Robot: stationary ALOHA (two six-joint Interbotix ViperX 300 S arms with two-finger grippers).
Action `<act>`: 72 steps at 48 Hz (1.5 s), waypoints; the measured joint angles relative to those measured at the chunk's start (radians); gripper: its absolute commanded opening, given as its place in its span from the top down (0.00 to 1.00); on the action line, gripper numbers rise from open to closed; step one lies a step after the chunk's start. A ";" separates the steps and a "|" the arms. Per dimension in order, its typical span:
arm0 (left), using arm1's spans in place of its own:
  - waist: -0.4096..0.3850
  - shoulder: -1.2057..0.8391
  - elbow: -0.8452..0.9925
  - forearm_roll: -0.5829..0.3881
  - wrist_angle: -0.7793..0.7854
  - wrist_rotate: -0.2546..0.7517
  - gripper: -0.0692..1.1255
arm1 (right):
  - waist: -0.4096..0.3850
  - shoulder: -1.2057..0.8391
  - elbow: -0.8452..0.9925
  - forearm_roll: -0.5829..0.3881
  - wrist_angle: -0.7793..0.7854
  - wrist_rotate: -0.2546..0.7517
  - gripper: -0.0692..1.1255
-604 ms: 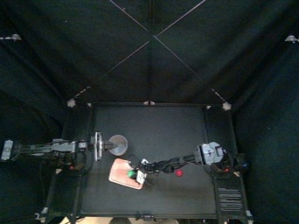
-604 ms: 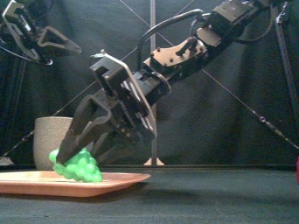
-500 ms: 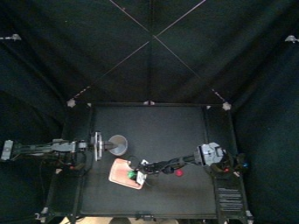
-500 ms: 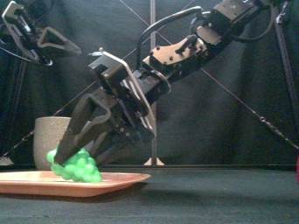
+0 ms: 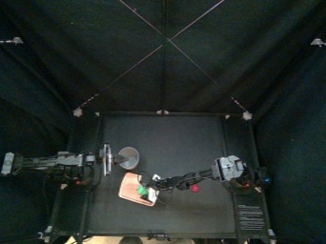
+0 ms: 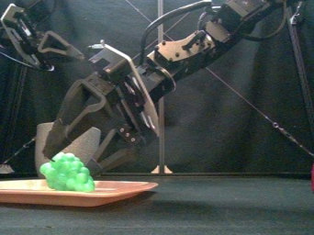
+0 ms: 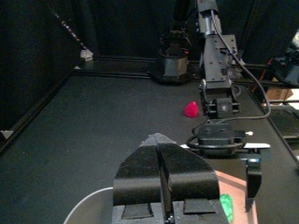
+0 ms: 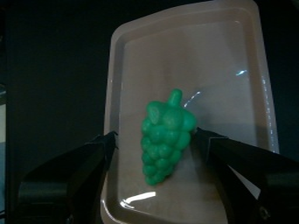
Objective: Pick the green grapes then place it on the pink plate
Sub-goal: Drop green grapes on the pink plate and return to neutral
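The green grapes (image 6: 68, 173) lie on the pink plate (image 6: 117, 191) at the table's front left; the right wrist view shows the grapes (image 8: 163, 140) in the middle of the plate (image 8: 187, 61). My right gripper (image 6: 86, 151) hangs just above them, open, with a jaw on either side and a gap to the grapes. In the top view the right gripper (image 5: 155, 186) reaches in from the right over the plate (image 5: 129, 189). My left gripper (image 7: 167, 168) is shut on nothing and rests at the table's left (image 5: 109, 160).
A tall grey cup (image 5: 129, 158) stands just behind the plate, near the left gripper. A small red toy (image 5: 197, 188) lies to the right, under the right arm. The right arm slants down across the middle of the table.
The right gripper has opened and let go of the grapes, which now lie on the plate a little further left. The left arm has not moved.
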 measured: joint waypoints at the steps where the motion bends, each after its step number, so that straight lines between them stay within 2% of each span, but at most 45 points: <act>1: 0.000 0.000 0.000 0.000 0.000 0.000 0.85 | -0.003 -0.014 0.003 -0.015 0.003 0.000 0.09; 15: -0.002 0.000 0.000 0.000 -0.012 0.003 0.85 | -0.063 -0.209 0.094 -0.150 0.012 -0.006 0.09; 28: -0.002 0.002 0.000 0.002 -0.043 0.003 0.85 | -0.083 -0.357 0.250 -0.341 -0.040 0.000 0.09; 38: 0.000 0.000 0.006 0.000 -0.043 0.003 0.85 | -0.115 -0.482 0.368 -0.359 -0.140 -0.006 0.09; 56: -0.003 0.000 0.018 0.000 -0.044 0.002 0.85 | -0.190 -0.703 0.630 -0.382 -0.514 -0.012 0.09; 72: -0.005 0.000 0.020 0.002 -0.044 0.002 0.85 | -0.210 -0.779 0.707 -0.377 -0.595 -0.009 0.09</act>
